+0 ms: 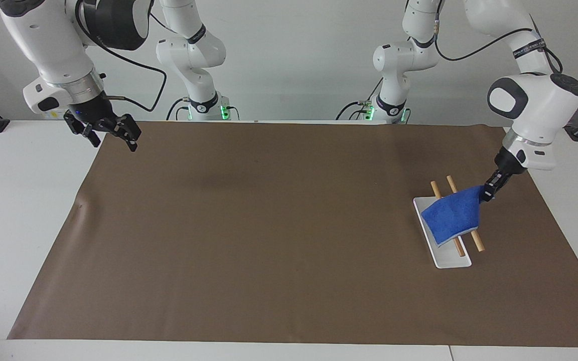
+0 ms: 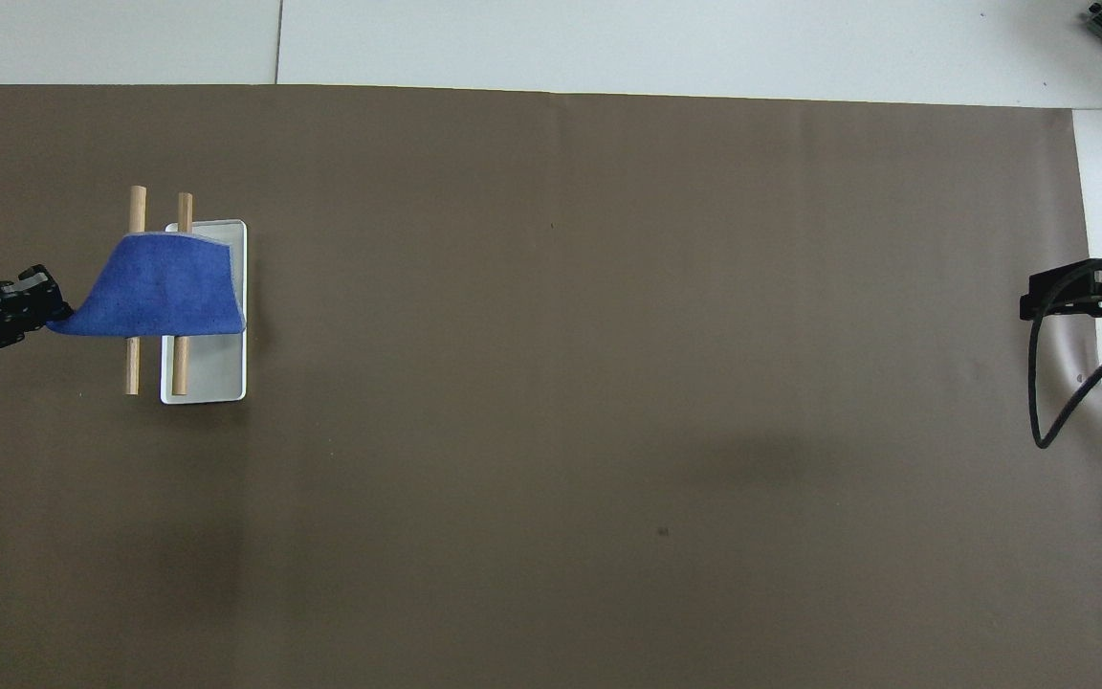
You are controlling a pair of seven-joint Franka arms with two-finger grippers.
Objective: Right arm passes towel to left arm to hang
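The towel (image 1: pixel 453 216) is draping over the two wooden rails (image 1: pixel 473 236) on the white tray (image 1: pixel 447 260); my left gripper (image 1: pixel 488 193) is pinching its corner. Hanging step, I judge; next I need to let go, while my right gripper (image 1: pixel 111 134) is waiting spread wide over the mat's (image 1: pixel 269 225) side edge.

Materials I see on my table now

The towel (image 1: pixel 453 216) looks to me like soft blue terry cloth, fuzzy and matt, and it lies over two rods (image 1: pixel 475 239) of pale bare wood, smooth and unpainted. Under them I see a white tray (image 1: pixel 450 260), smooth with a little shine. The brown mat (image 1: pixel 269 235) looks like matt paper or thin sheet, slightly wrinkled at one edge. Both arm shells are glossy white plastic; the left gripper (image 1: pixel 486 194) and right gripper (image 1: pixel 111 134) look matt black.
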